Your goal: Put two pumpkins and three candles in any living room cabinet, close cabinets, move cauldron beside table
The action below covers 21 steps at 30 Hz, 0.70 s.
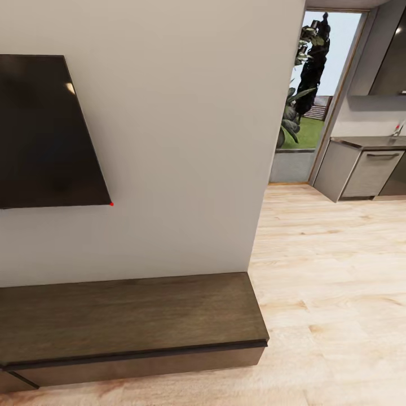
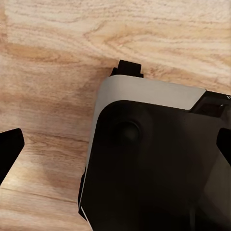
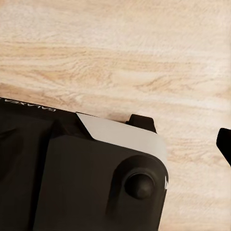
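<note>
The long low dark brown cabinet [image 1: 129,316] runs along the white wall in the head view, its right end near the wall's corner. Its front looks shut at the right end; a dark slanted edge shows at its lower left corner. The pumpkins, candles and cauldron are out of view. My left gripper [image 2: 115,149] hangs open over my own base [image 2: 154,168] and the wood floor, one fingertip [image 2: 9,151] at the frame's edge. My right gripper [image 3: 115,144] is also open and holds nothing, with one fingertip [image 3: 225,142] over bare floor.
A black TV [image 1: 45,129] hangs on the wall above the cabinet. Pale wood floor [image 1: 327,270] opens to the right of the cabinet toward grey kitchen units [image 1: 366,172] with bar handles. A glass door with a plant [image 1: 304,84] stands behind.
</note>
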Tool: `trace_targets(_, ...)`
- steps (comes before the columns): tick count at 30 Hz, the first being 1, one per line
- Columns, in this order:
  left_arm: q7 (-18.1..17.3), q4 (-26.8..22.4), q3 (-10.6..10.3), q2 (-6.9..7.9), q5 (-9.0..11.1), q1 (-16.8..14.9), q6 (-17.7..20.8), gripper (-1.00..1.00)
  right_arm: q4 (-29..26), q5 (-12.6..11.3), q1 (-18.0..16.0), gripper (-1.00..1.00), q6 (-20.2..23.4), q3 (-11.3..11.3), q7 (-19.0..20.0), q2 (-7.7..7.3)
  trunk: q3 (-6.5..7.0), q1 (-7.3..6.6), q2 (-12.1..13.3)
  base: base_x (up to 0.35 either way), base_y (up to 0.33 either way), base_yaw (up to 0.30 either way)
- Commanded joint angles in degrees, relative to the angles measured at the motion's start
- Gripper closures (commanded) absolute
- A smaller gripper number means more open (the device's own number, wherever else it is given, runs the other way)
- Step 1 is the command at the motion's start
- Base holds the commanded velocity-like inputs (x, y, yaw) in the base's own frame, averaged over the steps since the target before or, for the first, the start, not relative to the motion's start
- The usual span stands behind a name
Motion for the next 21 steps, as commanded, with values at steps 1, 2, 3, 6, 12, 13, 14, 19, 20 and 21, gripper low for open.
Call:
trace_targets(1, 0.0, 0.0, 0.0, 0.0, 0.0, 0.0, 0.0, -1.0, 0.0, 0.0, 0.0, -1.0, 0.0, 0.0, 0.0, 0.0, 0.0, 0.0, 0.0, 0.0, 0.0, 0.0)
trace_targets(2, 0.0, 0.0, 0.0, 0.0, 0.0, 0.0, 0.0, -1.0, 0.0, 0.0, 0.0, -1.0, 0.0, 0.0, 0.0, 0.0, 0.0, 0.0, 0.0, 0.0, 0.0, 0.0)
trace_targets(3, 0.0, 0.0, 0.0, 0.0, 0.0, 0.0, 0.0, -1.0, 0.0, 0.0, 0.0, -1.0, 0.0, 0.0, 0.0, 0.0, 0.0, 0.0, 0.0, 0.0, 0.0, 0.0)
trace_targets(6, 0.0, 0.0, 0.0, 0.0, 0.0, 0.0, 0.0, -1.0, 0.0, 0.0, 0.0, -1.0, 0.0, 0.0, 0.0, 0.0, 0.0, 0.0, 0.0, 0.0, 0.0, 0.0)
trace_targets(12, 0.0, 0.0, 0.0, 0.0, 0.0, 0.0, 0.0, -1.0, 0.0, 0.0, 0.0, -1.0, 0.0, 0.0, 0.0, 0.0, 0.0, 0.0, 0.0, 0.0, 0.0, 0.0)
trace_targets(13, 0.0, 0.0, 0.0, 0.0, 0.0, 0.0, 0.0, -1.0, 0.0, 0.0, 0.0, -1.0, 0.0, 0.0, 0.0, 0.0, 0.0, 0.0, 0.0, 0.0, 0.0, 0.0)
trace_targets(14, 0.0, 0.0, 0.0, 0.0, 0.0, 0.0, 0.0, -1.0, 0.0, 0.0, 0.0, -1.0, 0.0, 0.0, 0.0, 0.0, 0.0, 0.0, 0.0, 0.0, 0.0, 0.0)
trace_targets(19, 0.0, 0.0, 0.0, 0.0, 0.0, 0.0, 0.0, -1.0, 0.0, 0.0, 0.0, -1.0, 0.0, 0.0, 0.0, 0.0, 0.0, 0.0, 0.0, 0.0, 0.0, 0.0)
trace_targets(20, 0.0, 0.0, 0.0, 0.0, 0.0, 0.0, 0.0, -1.0, 0.0, 0.0, 0.0, -1.0, 0.0, 0.0, 0.0, 0.0, 0.0, 0.0, 0.0, 0.0, 0.0, 0.0)
trace_targets(21, 0.0, 0.0, 0.0, 0.0, 0.0, 0.0, 0.0, -1.0, 0.0, 0.0, 0.0, -1.0, 0.0, 0.0, 0.0, 0.0, 0.0, 0.0, 0.0, 0.0, 0.0, 0.0)
